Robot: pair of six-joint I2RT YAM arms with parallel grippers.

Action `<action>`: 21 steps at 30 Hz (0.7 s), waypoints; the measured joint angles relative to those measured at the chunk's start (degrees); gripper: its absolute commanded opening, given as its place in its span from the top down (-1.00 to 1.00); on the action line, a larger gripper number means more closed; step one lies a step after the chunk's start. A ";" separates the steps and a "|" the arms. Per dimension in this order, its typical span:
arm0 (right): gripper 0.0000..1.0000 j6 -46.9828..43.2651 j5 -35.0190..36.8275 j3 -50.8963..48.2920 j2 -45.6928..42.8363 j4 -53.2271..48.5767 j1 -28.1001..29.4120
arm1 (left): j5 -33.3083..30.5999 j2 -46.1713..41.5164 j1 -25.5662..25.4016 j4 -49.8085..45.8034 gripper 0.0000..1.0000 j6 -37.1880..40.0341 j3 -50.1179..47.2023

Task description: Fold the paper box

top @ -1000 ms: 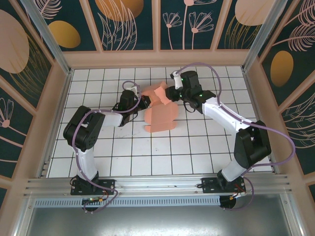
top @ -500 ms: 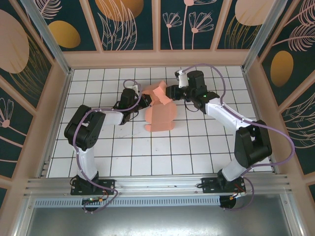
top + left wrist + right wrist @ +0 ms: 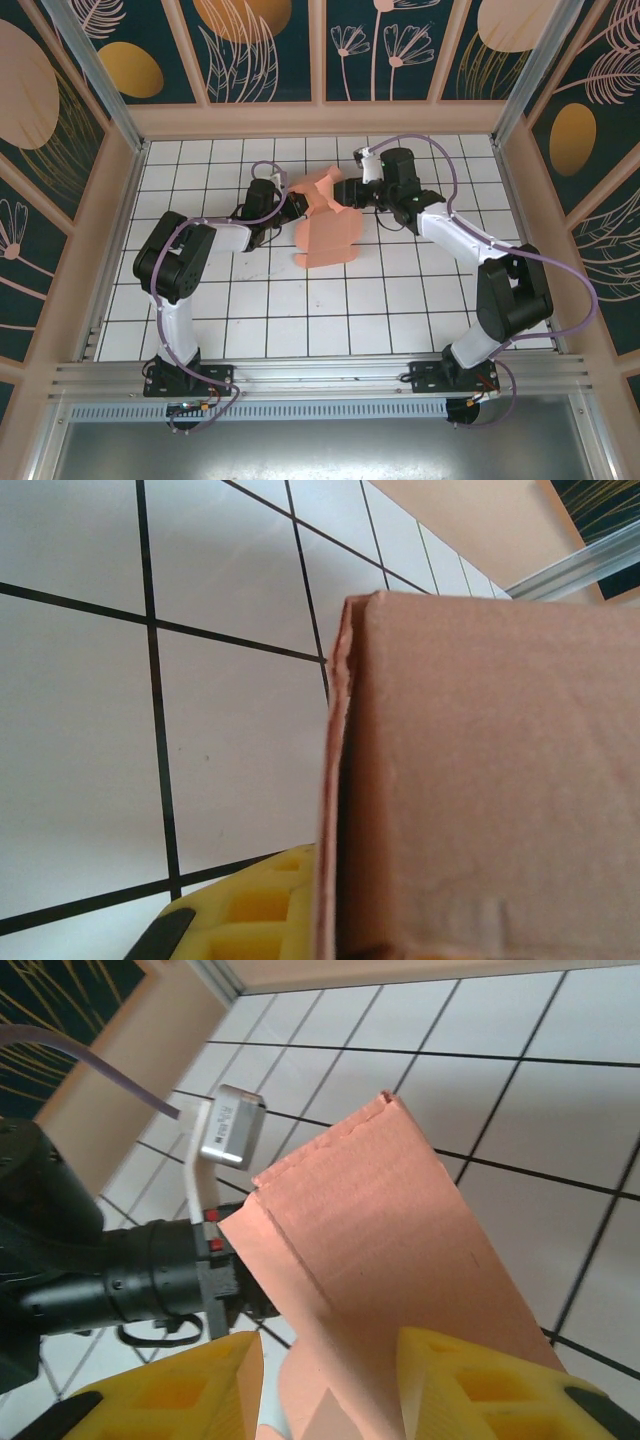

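- Step in hand, as I judge it: creasing up a raised panel at the far end of the paper box [image 3: 325, 228]. The box is only partly formed, with its near panel lying flat on the bench [image 3: 300, 310].
- To do it well, use one pincer as the anchor and drive the fold with the other. Press along the scored line, not mid-panel, because card this thin will likely buckle or tear at the perforations.
- Left pincer [image 3: 290, 208]: closed, nipping the box's left edge. In its wrist view the card rises directly beside the yellow finger [image 3: 250, 910].
- Right pincer [image 3: 330, 1340]: fingers moderately apart, with the pink panel running up between them. No squeeze on the card is apparent.
- Position: the box sits mid-bench toward the far wall, directly between the two pincers. The left one is at its left edge and the right one at its far right corner.
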 measured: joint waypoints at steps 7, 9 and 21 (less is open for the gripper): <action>0.22 -7.19 11.76 5.22 2.01 -5.64 2.78 | 0.48 0.00 0.00 0.02 1.00 0.00 0.00; 0.23 -8.72 14.84 6.34 3.21 -6.73 3.45 | 0.42 0.00 0.00 -0.13 1.00 0.00 0.00; 0.30 -14.47 26.86 10.01 7.08 -9.86 6.56 | 0.37 0.35 0.22 -1.49 1.00 0.02 0.02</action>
